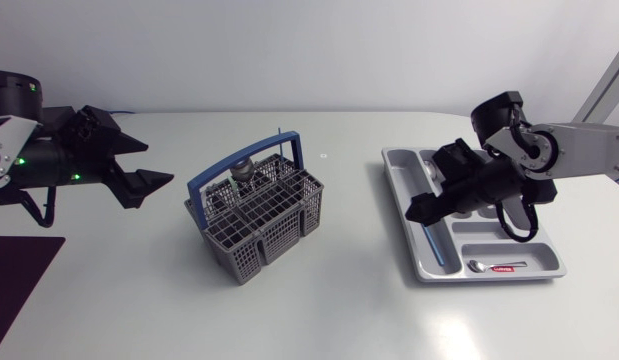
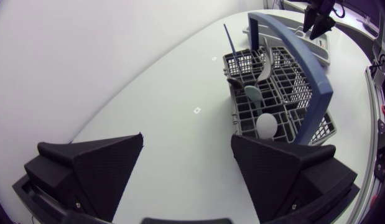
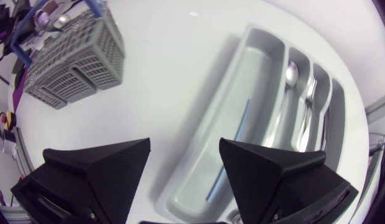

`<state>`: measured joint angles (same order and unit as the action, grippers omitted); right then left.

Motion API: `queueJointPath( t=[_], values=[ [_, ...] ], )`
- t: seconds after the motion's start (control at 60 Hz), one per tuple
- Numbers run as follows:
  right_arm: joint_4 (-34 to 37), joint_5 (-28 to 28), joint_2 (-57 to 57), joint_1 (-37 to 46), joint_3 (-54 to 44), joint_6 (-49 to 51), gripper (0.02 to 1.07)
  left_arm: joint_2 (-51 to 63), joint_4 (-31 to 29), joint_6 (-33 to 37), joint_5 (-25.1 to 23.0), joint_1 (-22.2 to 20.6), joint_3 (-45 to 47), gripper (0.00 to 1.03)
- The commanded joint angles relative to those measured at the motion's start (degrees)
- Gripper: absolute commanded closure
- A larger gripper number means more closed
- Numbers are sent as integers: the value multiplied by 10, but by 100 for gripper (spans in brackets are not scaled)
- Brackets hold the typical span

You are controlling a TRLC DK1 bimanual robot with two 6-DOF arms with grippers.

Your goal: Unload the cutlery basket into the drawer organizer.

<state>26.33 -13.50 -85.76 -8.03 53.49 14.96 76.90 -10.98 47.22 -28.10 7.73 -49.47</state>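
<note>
The grey cutlery basket [image 1: 257, 215] with a blue handle stands mid-table. It holds a blue straw [image 2: 229, 38], a grey spoon [image 2: 262, 65] and a white round-ended utensil [image 2: 267, 126]. My left gripper [image 1: 157, 163] hovers to the left of the basket, open and empty, fingers [image 2: 99, 168] pointing at it. The grey drawer organizer [image 1: 534, 262] lies at the right. My right gripper [image 1: 426, 188] hangs open above its long left compartment, where a blue straw [image 3: 232, 146] lies. A spoon [image 3: 290, 74] and forks [image 3: 307, 118] lie in the neighbouring slots, and a small spoon [image 1: 481, 266] in the front one.
A dark mat [image 1: 19, 270] lies at the table's front left corner. Bare white table separates the basket [image 3: 74, 53] from the organizer [image 3: 254, 68] and runs along the front edge.
</note>
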Motion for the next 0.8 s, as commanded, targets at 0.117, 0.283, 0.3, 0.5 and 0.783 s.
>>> queueJointPath(
  t=[0.117, 0.283, 0.3, 0.5, 0.783],
  values=[
    [-3, -10, 38, -98, -10, -29, 18, 86, 28, 16, 1, 5, -13, 6],
    [-12, -15, 6, -159, 10, -43, 18, 145, 40, 11, 1, 4, -44, 12],
    [-14, -15, 1, -165, 13, -43, 18, 150, 40, 11, 1, 4, -48, 12],
    [-34, -35, -52, -200, 52, -34, 26, 205, 47, -8, -2, -3, -91, 44],
    [-64, -67, -133, -200, 126, -31, 102, 265, 22, -32, -30, -22, -142, 93]
  ],
)
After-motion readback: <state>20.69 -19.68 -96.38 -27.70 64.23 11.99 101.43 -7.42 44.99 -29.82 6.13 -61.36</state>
